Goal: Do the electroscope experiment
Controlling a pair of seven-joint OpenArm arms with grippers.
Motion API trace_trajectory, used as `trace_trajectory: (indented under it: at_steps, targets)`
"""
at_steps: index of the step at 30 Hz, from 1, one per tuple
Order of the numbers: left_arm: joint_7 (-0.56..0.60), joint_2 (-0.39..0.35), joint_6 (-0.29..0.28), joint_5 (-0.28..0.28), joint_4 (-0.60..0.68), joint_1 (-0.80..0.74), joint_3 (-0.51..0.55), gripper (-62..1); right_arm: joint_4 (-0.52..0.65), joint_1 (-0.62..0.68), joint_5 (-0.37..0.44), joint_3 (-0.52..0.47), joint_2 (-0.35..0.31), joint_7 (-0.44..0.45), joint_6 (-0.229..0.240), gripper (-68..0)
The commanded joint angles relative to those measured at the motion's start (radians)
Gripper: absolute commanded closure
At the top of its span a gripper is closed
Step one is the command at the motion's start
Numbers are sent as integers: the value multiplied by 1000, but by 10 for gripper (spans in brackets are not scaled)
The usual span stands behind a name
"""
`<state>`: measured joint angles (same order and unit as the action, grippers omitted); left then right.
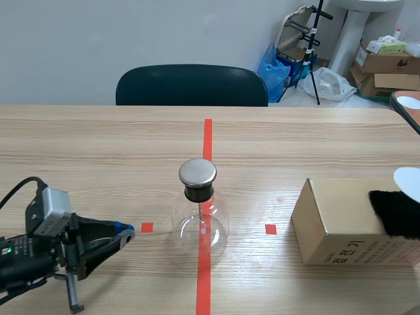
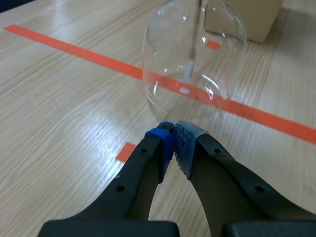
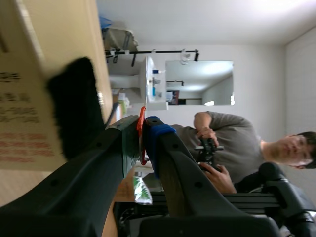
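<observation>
The electroscope, a clear glass flask [image 1: 201,224] with a black stopper and a round metal cap [image 1: 197,172], stands on the centre tape line. A thin rod hangs inside it. My left gripper [image 1: 126,232] moves low over the table to its left, shut on nothing. In the left wrist view the flask [image 2: 192,59] is just ahead of the left gripper [image 2: 174,134]. A black fur piece [image 1: 396,212] lies on a cardboard box [image 1: 335,223]. My right gripper [image 3: 143,126] is turned sideways beside the fur piece [image 3: 74,113], shut on a flat white disc [image 3: 142,148].
A dark chair [image 1: 191,85] stands behind the table. Boxes and bags sit on the floor at the back right. A person [image 3: 232,143] is in the background of the right wrist view. A white oval object [image 1: 409,178] pokes in at the right edge above the box.
</observation>
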<state>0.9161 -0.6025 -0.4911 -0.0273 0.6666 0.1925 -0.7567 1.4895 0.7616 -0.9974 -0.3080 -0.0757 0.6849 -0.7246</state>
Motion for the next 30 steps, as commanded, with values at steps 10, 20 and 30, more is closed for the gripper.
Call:
trace_trajectory:
  at_steps: [10, 20, 30]
  targets:
    - [186, -232, -205, -6, 146, -173, 175, -43, -112, -99, -10, -42, -15, 22, -58, -11]
    - [515, -419, -205, 148, 237, -431, 403, -227, -203, -156, -53, -65, -12, 45, -58, -11]
    - [638, -426, -205, 261, 307, -726, 642, -566, -274, -185, -103, -65, -12, 40, -58, -11]
